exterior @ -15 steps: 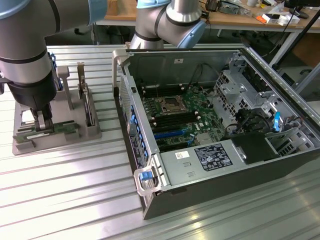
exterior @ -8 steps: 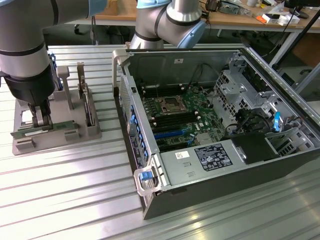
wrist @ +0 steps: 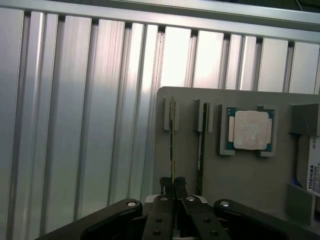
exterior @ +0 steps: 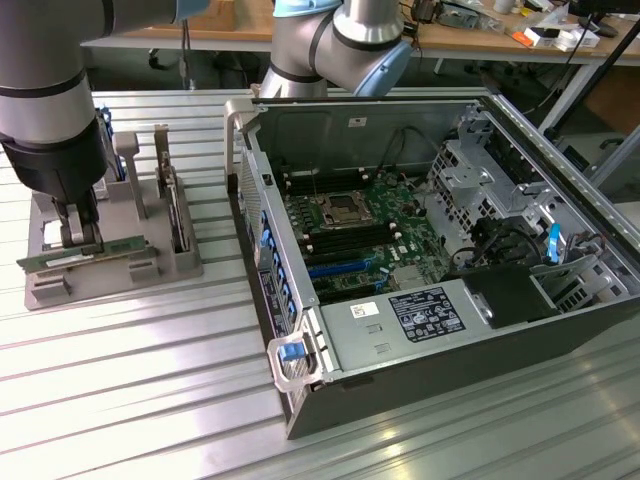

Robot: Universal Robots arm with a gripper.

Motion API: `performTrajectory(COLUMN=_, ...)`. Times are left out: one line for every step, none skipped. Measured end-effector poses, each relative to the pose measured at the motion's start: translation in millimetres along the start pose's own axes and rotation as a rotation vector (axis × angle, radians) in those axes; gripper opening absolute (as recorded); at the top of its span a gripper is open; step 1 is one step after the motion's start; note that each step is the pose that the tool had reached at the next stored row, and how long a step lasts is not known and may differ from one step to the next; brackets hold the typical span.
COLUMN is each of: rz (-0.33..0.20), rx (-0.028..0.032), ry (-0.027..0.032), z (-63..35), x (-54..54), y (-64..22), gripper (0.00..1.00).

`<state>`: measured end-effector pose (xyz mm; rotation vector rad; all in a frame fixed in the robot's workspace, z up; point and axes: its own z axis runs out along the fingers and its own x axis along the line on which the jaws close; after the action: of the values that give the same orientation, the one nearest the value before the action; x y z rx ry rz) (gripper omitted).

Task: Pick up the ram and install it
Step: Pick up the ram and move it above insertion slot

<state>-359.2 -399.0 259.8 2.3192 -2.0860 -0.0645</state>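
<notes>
hand [exterior: 76,238] [wrist: 172,186]: closed, pinching the ram. I see one finger [wrist: 164,186] on each face of the board.
ram [exterior: 115,248] [wrist: 172,145]: held on edge above the grey holder [exterior: 180,265] [wrist: 250,185], directly below the hand and between its fingertips.
grip point: roughly mid-length on the stick's top edge, going by the exterior view.
wrist view: the stick runs straight out from the fingertips, edge-on. Its far end is raised above a pair of the holder's slot posts.
seating: the stick is lifted clear of its slot.
second stick [wrist: 201,145]: parallel to the ram and just beside it in the next slot. The hand is not on it.
CPU [wrist: 250,129]: lies flat in its own pocket, past the second stick.
hard drive [exterior: 176,215] [wrist: 313,170]: at the holder's far side, beyond the CPU, white label showing.
holder position: on the ribbed metal tabletop [exterior: 130,380], toward the exterior view's left, near the open PC case [exterior: 450,390] but not touching it.
motherboard [exterior: 370,225]: exposed inside the case, well apart from the hand.
arm: comes straight down over the holder.
</notes>
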Motion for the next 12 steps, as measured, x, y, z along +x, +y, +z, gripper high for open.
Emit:
performTrajectory(rz=0.0, rx=0.0001, ry=0.0, z=-0.8, x=0.0, y=0.0, gripper=0.13)
performTrajectory(rz=0.0, rx=0.0002, ry=0.0, z=-2.1, x=-0.1, y=0.1, gripper=0.13)
performTrajectory(rz=0.0, rx=0.0001, ry=0.0, z=-3.7, x=-0.1, y=0.2, gripper=0.13)
performTrajectory(rz=0.0, rx=0.0001, ry=0.0, z=-5.4, x=-0.1, y=0.2, gripper=0.13)
performTrajectory(rz=0.0, rx=0.0001, ry=0.0, z=-6.9, x=-0.1, y=0.3, gripper=0.13)
performTrajectory(rz=0.0, rx=0.0001, ry=0.0, z=-7.8, x=-0.1, y=0.3, gripper=0.13)
performTrajectory(rz=0.0, rx=0.0001, ry=-0.0001, z=-9.0, x=-0.2, y=0.4, gripper=0.13)
performTrajectory(rz=0.0, rx=0.0001, ry=0.0, z=-11.0, x=-0.2, y=0.5, gripper=0.13)
performTrajectory(rz=0.0, rx=0.0001, ry=0.0, z=-12.8, x=-0.2, y=0.5, gripper=0.13)
performTrajectory(rz=0.0, rx=0.0001, ry=0.0, z=-13.9, x=-0.3, y=0.6, gripper=0.13)
performTrajectory(rz=0.0, rx=0.0001, ry=0.0, z=-15.2, x=-0.3, y=0.7, gripper=0.13)
performTrajectory(rz=0.0, rx=0.0001, ry=0.0, z=-16.1, x=-0.3, y=0.7, gripper=0.13)
